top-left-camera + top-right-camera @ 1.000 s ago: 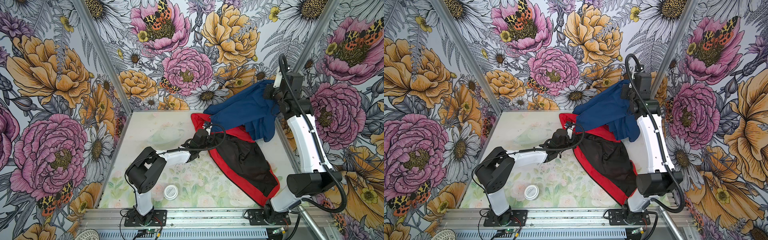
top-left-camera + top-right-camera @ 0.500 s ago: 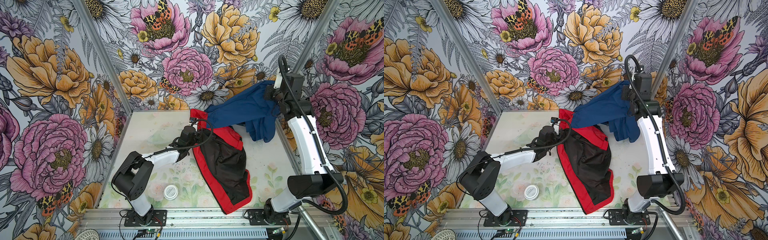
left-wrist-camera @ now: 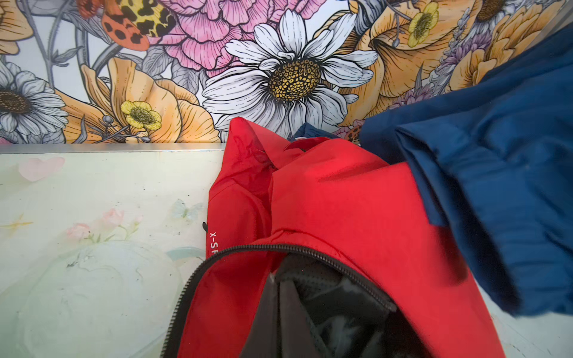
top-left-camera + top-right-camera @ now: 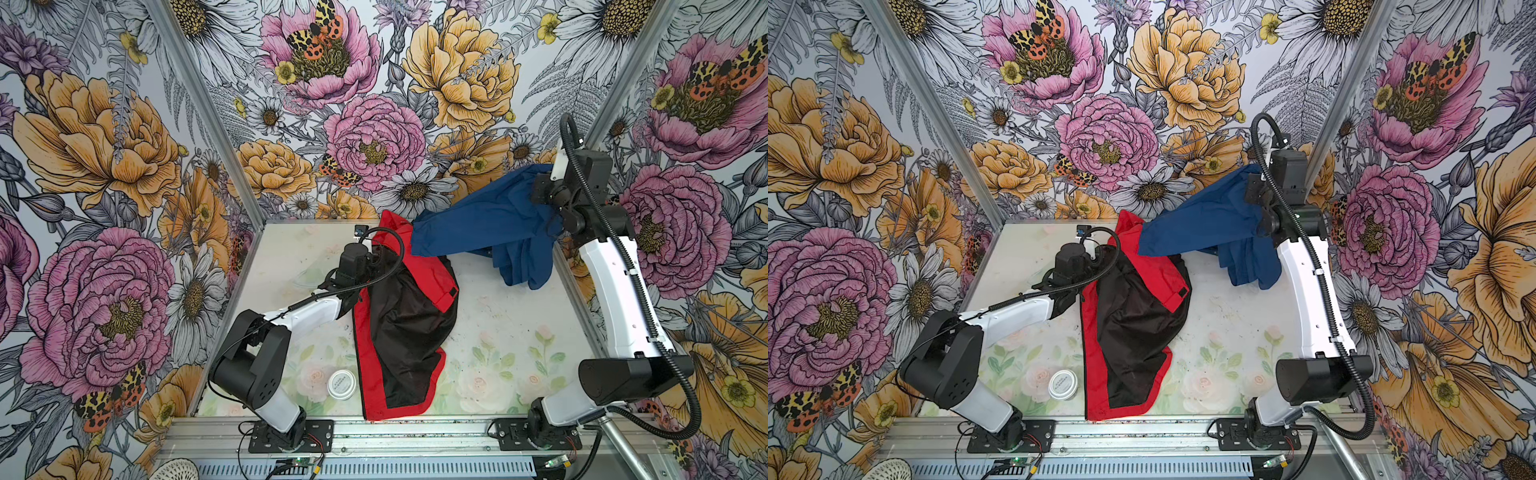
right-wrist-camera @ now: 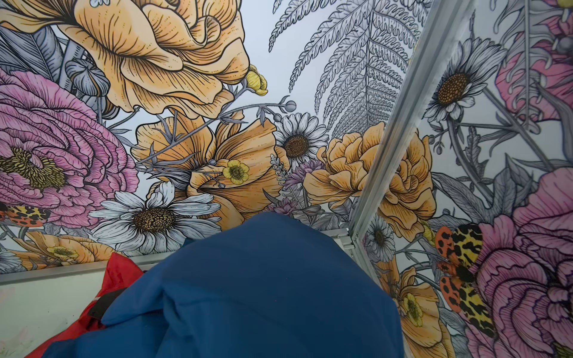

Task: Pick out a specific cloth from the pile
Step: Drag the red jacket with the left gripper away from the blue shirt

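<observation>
Floral tabletop [image 4: 498, 332] holds white tin [image 4: 341, 384] beside red garment [image 4: 419, 270], navy garment [image 4: 478, 224] raised.

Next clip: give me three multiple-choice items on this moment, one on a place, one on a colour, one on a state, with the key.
1. Where is the white tin?
A. on the table, beside the red garment
B. against the back wall
C. held off the table

2. What colour is the red garment's lining?
A. white
B. black
C. yellow

3. The navy garment is:
A. folded flat on the table
B. tucked under the tin
C. raised by the right end effector

Key: 1 A, both top views show the tin standing on the table next to the red hem. 2 B, black lining fills the garment's open inside. 3 C, the navy cloth hangs from the shut end effector near the back corner.
</observation>
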`<action>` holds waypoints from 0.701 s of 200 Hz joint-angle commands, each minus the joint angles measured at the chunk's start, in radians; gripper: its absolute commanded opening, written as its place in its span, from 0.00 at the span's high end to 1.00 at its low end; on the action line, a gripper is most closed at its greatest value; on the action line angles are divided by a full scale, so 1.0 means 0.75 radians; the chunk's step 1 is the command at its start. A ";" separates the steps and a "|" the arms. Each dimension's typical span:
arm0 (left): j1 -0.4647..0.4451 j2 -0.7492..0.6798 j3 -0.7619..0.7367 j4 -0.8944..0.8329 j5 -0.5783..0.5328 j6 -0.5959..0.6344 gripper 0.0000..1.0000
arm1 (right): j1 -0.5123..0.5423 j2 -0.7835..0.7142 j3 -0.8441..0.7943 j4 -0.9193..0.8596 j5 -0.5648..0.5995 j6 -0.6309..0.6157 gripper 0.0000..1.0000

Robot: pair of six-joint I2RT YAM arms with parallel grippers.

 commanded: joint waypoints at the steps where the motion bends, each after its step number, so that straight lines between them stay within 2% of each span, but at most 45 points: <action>1: 0.052 -0.040 0.049 0.035 -0.011 0.031 1.00 | -0.002 -0.103 0.004 0.118 0.072 -0.039 1.00; 61: 0.154 0.024 0.192 -0.025 0.060 0.059 1.00 | -0.002 -0.161 -0.044 0.118 0.085 -0.039 1.00; 140: 0.275 0.083 0.387 -0.115 0.140 0.097 1.00 | 0.024 -0.204 -0.189 0.120 0.021 -0.002 1.00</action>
